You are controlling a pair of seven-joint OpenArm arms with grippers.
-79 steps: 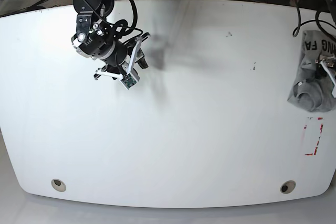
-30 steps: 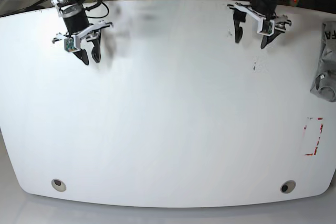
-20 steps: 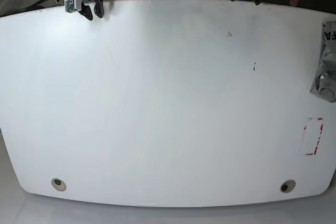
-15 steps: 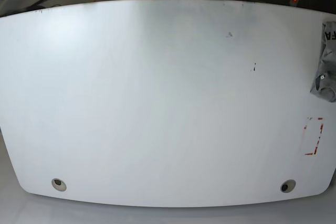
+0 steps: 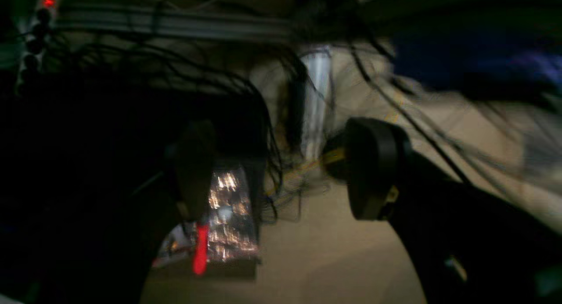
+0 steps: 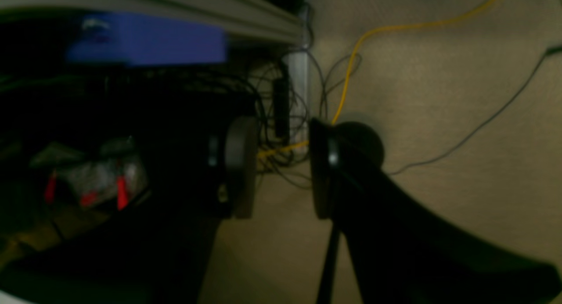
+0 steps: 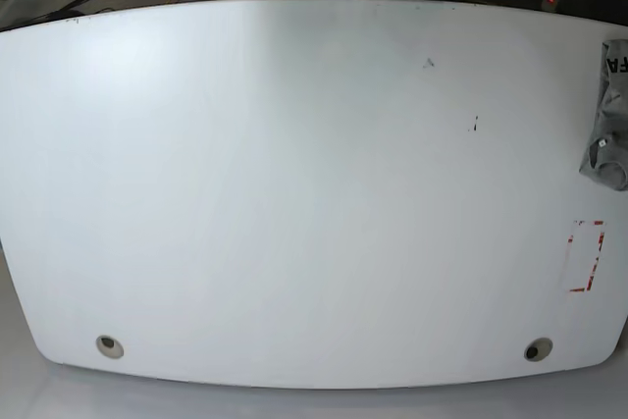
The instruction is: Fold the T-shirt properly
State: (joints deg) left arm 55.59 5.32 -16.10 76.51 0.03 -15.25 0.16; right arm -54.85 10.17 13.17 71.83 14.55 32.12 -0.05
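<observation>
Grey T-shirt (image 7: 610,115) lay crumpled at the table (image 7: 294,193) edge.
Left gripper (image 5: 281,172) was wide open; right gripper (image 6: 281,168) narrowly open; both empty.

A white table (image 7: 294,193) carries the bunched grey T-shirt (image 7: 608,115) at its right edge.

left tool (image 5: 281,172) gap: wide, nothing between its jaws; cable tangle (image 5: 246,98) beyond
right tool (image 6: 283,168) gap: narrow, nothing inside; yellow cable (image 6: 351,58) beyond
below both: cluttered floor (image 6: 439,119)
</observation>
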